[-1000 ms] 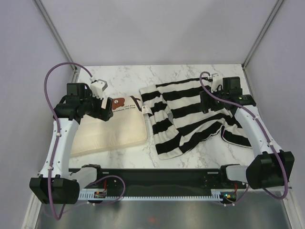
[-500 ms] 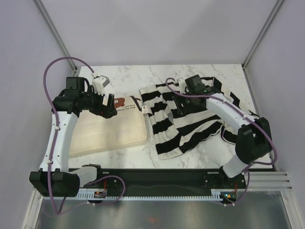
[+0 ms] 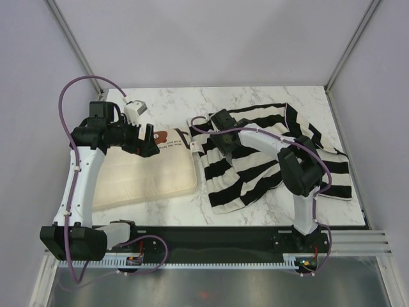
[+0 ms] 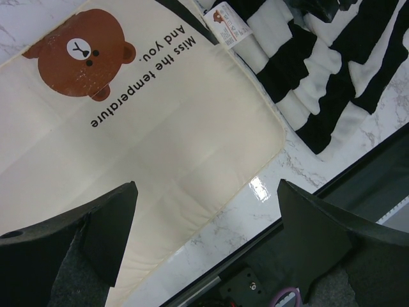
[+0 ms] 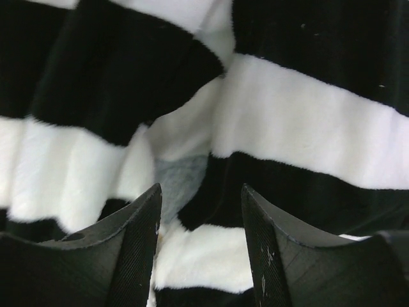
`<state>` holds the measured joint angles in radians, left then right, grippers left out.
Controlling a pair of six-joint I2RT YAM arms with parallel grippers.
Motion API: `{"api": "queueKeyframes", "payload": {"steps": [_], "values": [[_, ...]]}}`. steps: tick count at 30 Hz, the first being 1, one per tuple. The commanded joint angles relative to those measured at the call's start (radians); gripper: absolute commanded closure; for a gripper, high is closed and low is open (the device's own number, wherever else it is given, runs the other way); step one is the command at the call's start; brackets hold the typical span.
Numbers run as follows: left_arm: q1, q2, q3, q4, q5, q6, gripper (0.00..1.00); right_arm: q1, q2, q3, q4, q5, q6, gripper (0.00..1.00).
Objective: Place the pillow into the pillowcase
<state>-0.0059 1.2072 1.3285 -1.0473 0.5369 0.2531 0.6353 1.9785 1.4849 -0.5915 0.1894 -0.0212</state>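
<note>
The cream pillow [image 3: 150,176] lies flat at the left of the table, its brown bear patch [image 3: 171,136] at the far edge; it fills about half of the left wrist view [image 4: 128,147]. The black and white striped pillowcase [image 3: 255,160] lies crumpled to its right, with a small white tag [image 3: 196,148] beside the pillow. My left gripper [image 3: 148,144] hangs open and empty above the pillow's far edge [image 4: 204,211]. My right gripper [image 3: 222,137] is open, low over the pillowcase's left part, with striped folds [image 5: 192,160] between its fingers, nothing pinched.
The marble table [image 3: 172,102] has bare surface at the back. A black rail [image 3: 204,240] runs along the near edge. Grey walls and frame posts stand at both sides.
My right arm has swung left across the pillowcase, from its right side to its left part near the tag. The pillowcase's right side has spread out. My left gripper barely moved.
</note>
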Motion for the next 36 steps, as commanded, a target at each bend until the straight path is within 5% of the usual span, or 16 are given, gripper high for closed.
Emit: {"api": "queueKeyframes", "payload": {"steps": [1, 8, 15, 21, 31, 36], "values": [[0.003, -0.029, 0.0, -0.007, 0.025, -0.037, 0.0, -0.003, 0.037, 0.044, 0.03, 0.126, 0.011, 0.43], [0.003, -0.031, -0.015, 0.006, 0.009, -0.037, 0.0, -0.011, 0.095, 0.034, 0.056, 0.182, 0.004, 0.59], [0.003, -0.032, -0.028, 0.03, -0.014, -0.031, 0.0, -0.054, 0.053, 0.023, 0.039, 0.16, 0.012, 0.92], [0.003, -0.023, -0.029, 0.04, -0.018, 0.07, 0.0, -0.075, -0.056, 0.023, -0.008, 0.027, 0.004, 1.0], [0.001, 0.087, -0.149, 0.033, -0.035, 0.933, 0.0, -0.149, -0.133, 0.023, -0.05, -0.252, 0.049, 1.0], [-0.028, 0.239, -0.094, 0.064, 0.032, 1.028, 0.0, -0.152, -0.132, 0.025, -0.056, -0.28, 0.059, 1.0]]}}
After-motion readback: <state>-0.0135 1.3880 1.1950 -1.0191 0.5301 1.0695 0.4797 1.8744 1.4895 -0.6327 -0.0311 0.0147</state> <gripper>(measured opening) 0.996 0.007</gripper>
